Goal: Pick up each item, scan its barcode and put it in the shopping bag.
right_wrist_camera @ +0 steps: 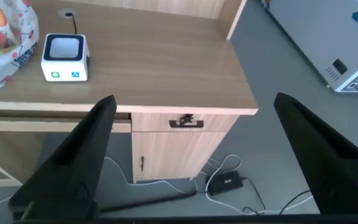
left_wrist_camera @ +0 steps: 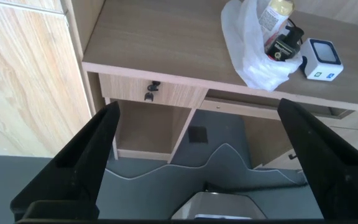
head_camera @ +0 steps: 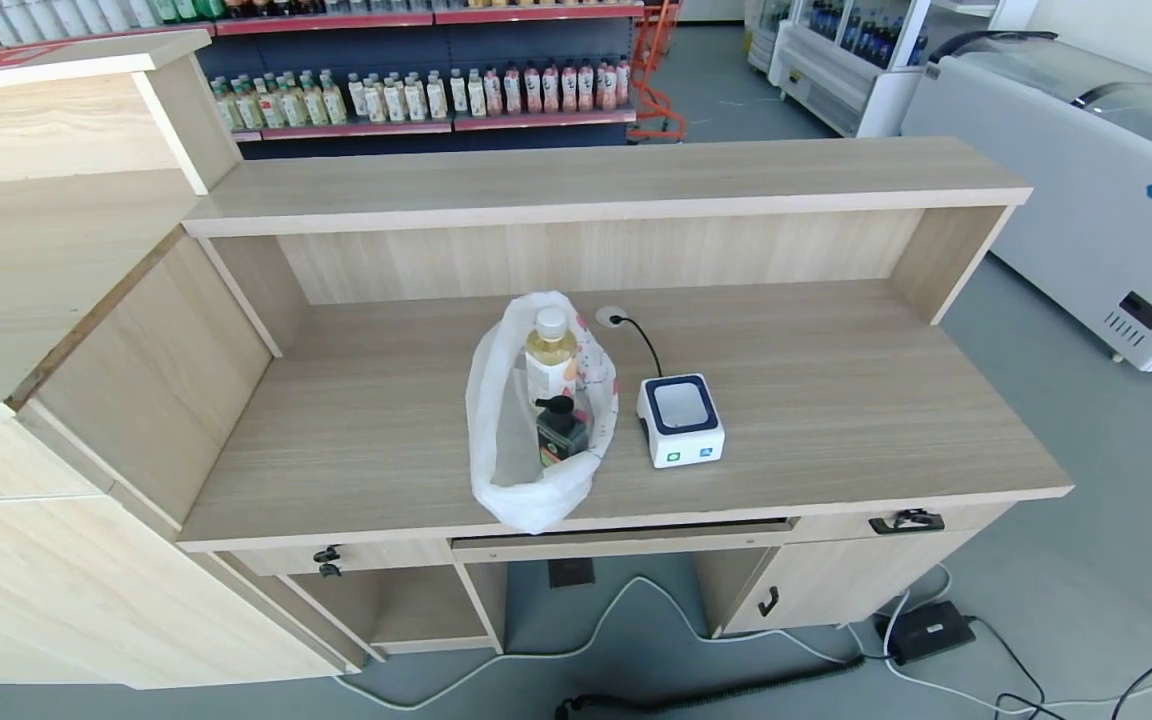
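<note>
Standing in the shopping bag [head_camera: 506,450] on the counter [head_camera: 836,400], just beside the scanner [head_camera: 680,420], the bottle [head_camera: 549,350] & dark pump-top item [head_camera: 561,430] look bagged, so task prob. done, w/ left gripper [left_wrist_camera: 194,162] & right gripper [right_wrist_camera: 194,158] both spread wide, holding nothing.

A light wood-grain checkout counter [head_camera: 836,400] with a raised ledge [head_camera: 596,185] along its far side stands on a grey floor [head_camera: 1116,450]. It joins a taller wooden unit [head_camera: 46,250] on the left, and under its top are keyed drawers [head_camera: 366,556], an open cubby [head_camera: 416,605] and a cabinet door [head_camera: 836,585]. Behind it, store shelves [head_camera: 436,95] carry rows of bottles beside an orange rack [head_camera: 658,70], a white chest freezer [head_camera: 1086,170] stands to the right, and cables [head_camera: 636,579] trail across the floor near a black power box [head_camera: 926,630] under bright, even light.
</note>
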Controlling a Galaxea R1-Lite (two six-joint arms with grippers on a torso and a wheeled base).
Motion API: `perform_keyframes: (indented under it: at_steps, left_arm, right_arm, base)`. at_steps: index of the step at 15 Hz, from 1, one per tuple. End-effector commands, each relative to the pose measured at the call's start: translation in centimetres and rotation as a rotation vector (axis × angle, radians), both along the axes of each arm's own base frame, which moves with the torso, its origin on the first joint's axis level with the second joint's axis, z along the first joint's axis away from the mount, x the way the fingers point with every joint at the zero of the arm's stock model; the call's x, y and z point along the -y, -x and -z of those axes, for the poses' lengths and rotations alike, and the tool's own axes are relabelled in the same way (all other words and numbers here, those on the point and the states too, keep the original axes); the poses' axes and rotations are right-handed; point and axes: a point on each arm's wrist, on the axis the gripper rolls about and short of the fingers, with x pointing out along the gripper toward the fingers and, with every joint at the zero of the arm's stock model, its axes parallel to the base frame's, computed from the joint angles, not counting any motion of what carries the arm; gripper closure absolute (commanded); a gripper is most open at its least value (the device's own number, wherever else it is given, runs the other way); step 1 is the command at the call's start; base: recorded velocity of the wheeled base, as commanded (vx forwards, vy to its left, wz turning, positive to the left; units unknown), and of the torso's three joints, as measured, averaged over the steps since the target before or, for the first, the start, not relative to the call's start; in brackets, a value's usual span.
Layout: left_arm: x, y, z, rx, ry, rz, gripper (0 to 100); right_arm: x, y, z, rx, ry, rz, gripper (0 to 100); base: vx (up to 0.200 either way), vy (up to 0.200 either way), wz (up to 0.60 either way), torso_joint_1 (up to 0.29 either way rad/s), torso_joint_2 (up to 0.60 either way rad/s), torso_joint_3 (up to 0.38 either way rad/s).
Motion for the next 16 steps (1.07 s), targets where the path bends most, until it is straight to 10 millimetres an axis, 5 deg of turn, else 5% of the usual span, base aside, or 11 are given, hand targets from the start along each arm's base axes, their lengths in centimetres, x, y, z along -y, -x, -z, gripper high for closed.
perform_keyframes:
  at_steps: [1,5,16]
  left_arm:
    - [0.0,0.0,0.0,0.000,0.001,0.000,0]
    - [0.0,0.0,0.0,0.000,0.001,0.000,0]
    - [0.0,0.0,0.0,0.000,0.001,0.000,0]
  right_arm:
    - [-0.1,1.1,1.2,-0.013,-0.055,0.001,0]
    - [-0.1,3.7,4.8,-0.085,-0.120,0.018,0]
    - [0.0,4.4,5.3,-0.030,-0.223,-0.023,0]
  base:
    - [0.000,0.000,0.00,0.000,0.00,0.000]
    - [0.000,0.000,0.00,0.000,0.00,0.000]
    - [0.000,0.000,0.00,0.000,0.00,0.000]
